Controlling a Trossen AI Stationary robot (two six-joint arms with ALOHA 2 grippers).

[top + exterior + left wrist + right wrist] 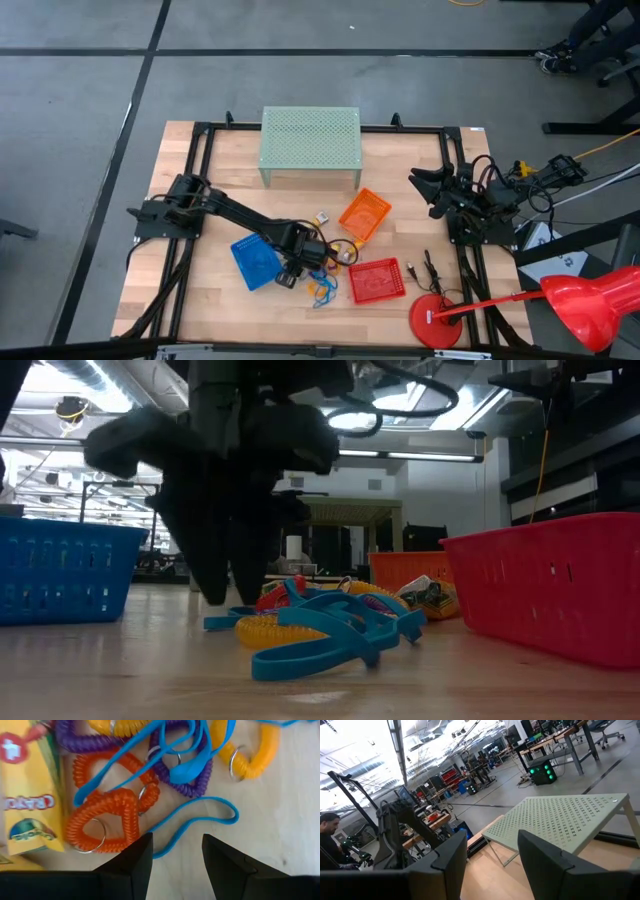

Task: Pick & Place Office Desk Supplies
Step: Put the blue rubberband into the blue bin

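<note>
The office desk supplies lie in a heap on the wooden table: orange coil loops (107, 815), a purple coil (187, 782), a yellow coil (255, 755), thin blue loops (200, 820) (320, 635) and a yellow crayon box (30, 795). My left gripper (177, 865) (312, 262) points down over the heap's edge, open. Its fingertips (228, 595) hang close above the table beside the blue loops, with bare wood between them. My right gripper (492, 855) waits open at the table's right side (425, 185), raised and level.
A blue basket (255, 262), an orange basket (365, 215) and a red basket (377, 280) ring the heap. A pale green perforated stand (310, 145) sits at the far edge. A big red round-based object (435, 320) stands near right. A person shows in the room (330, 827).
</note>
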